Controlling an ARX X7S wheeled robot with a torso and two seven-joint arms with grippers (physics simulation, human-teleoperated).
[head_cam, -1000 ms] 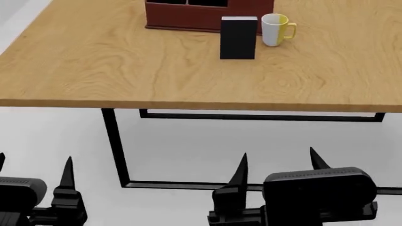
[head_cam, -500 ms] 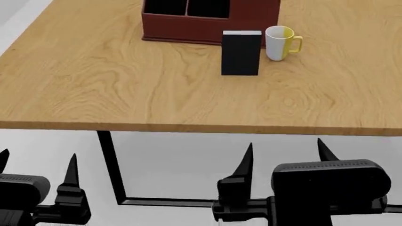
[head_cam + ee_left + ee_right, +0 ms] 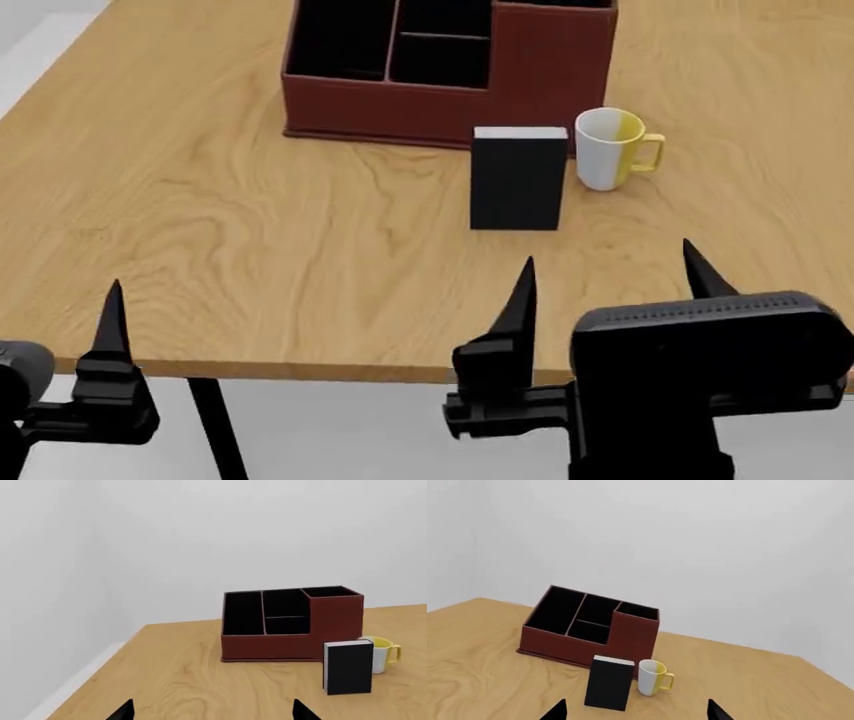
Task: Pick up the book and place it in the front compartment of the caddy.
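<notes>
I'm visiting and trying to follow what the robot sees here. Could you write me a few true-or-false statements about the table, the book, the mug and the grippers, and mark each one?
1. The book stands upright on the table. True.
2. The book is already inside the caddy. False: it stands on the table in front of the caddy, outside it.
3. The mug is beside the book, on the robot's right of it. True.
4. The right gripper is clamped on the book. False: it is open, short of the book, holding nothing.
5. The caddy's front compartment has a pen in it. False: it shows only its black lining.
6. The left gripper is open. True.
</notes>
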